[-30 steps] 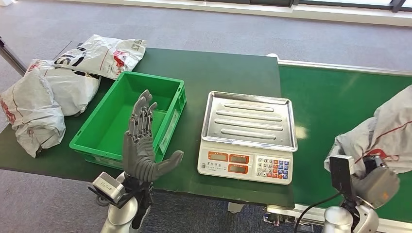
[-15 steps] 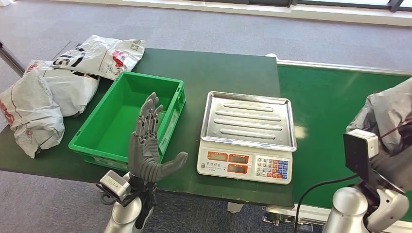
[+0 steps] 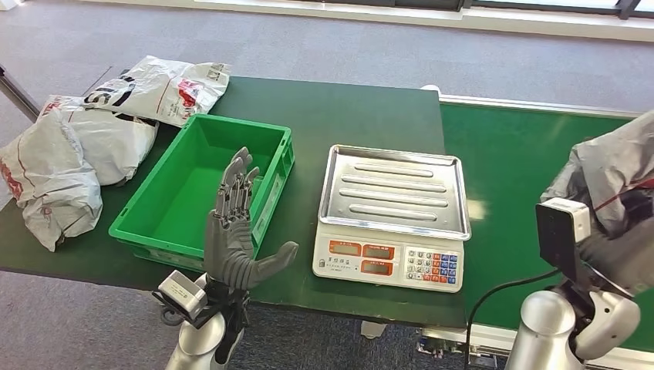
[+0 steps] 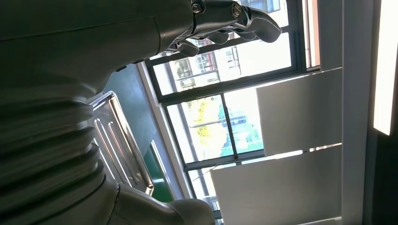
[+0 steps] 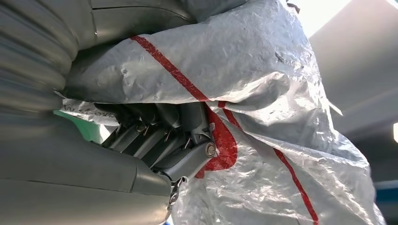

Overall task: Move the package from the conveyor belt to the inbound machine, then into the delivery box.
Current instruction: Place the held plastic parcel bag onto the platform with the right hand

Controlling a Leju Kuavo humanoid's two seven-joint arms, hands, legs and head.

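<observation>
Crinkled grey plastic fills the right hand point(image 5: 155, 140): its dark fingers point(image 5: 187, 159) are curled into the package point(image 5: 263, 140), a soft mailer with red stripes, so the hand grips it. From the head view the package point(image 3: 609, 166) sits at the right edge of the frame, lifted above the conveyor belt point(image 3: 517, 169), with the right hand point(image 3: 625, 247) beneath and partly hidden behind the wrist camera. Left of the belt, at centre frame, the inbound machine point(image 3: 393, 216) shows its bare steel pan, and further left stands the green delivery box point(image 3: 274, 196). The left hand point(image 3: 231, 231) hovers at lower left in front of that box, fingers spread upward, holding nothing.

The risk from here lies in the bag's slackness. The grip seems to bunch only part of the film, so the loose bulk could sag, slide through the fingers, or drag across the pan's raised rim on the way over. A swing too wide might also land the package half off the pan.

Other filled mailers point(image 3: 69, 154) lie heaped at the upper left.
</observation>
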